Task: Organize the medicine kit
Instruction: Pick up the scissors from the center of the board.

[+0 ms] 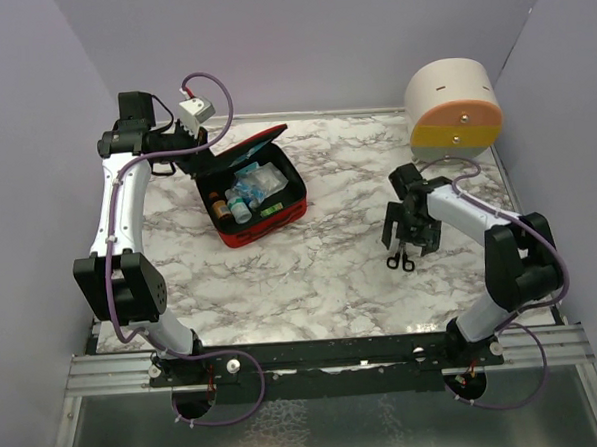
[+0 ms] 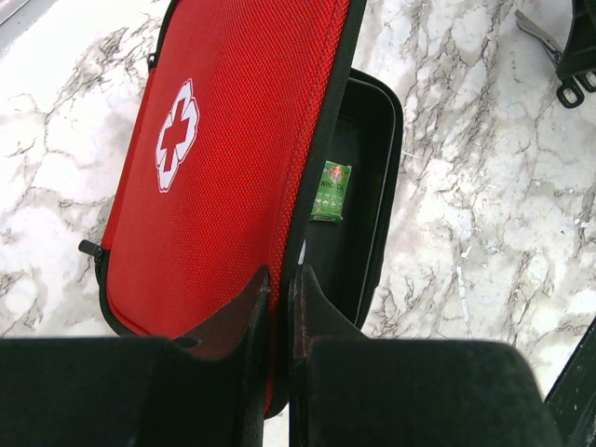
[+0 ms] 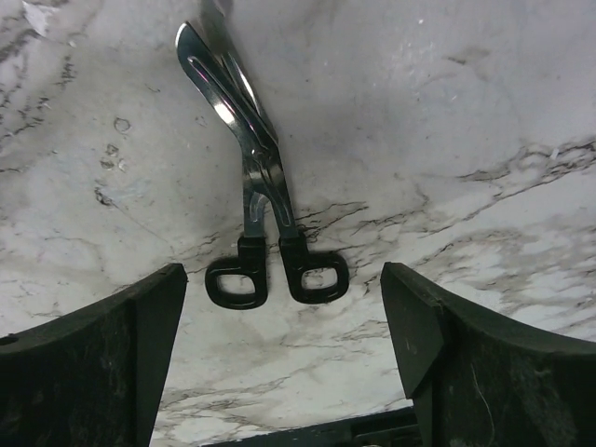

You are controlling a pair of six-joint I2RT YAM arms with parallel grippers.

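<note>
The medicine kit lies open at the table's back left, with small bottles and packets inside. Its red lid, marked with a white cross, stands raised. My left gripper is shut on the lid's edge, also seen from above. A green packet lies in the black base. On the right, black-handled scissors lie flat on the marble. My right gripper hovers open over their handle rings, a finger on each side and clear of them. The top view shows the scissors just below that gripper.
A round cream, orange and yellow drawer container stands at the back right corner. Grey walls close in the marble table on three sides. The arm bases sit on a rail at the near edge.
</note>
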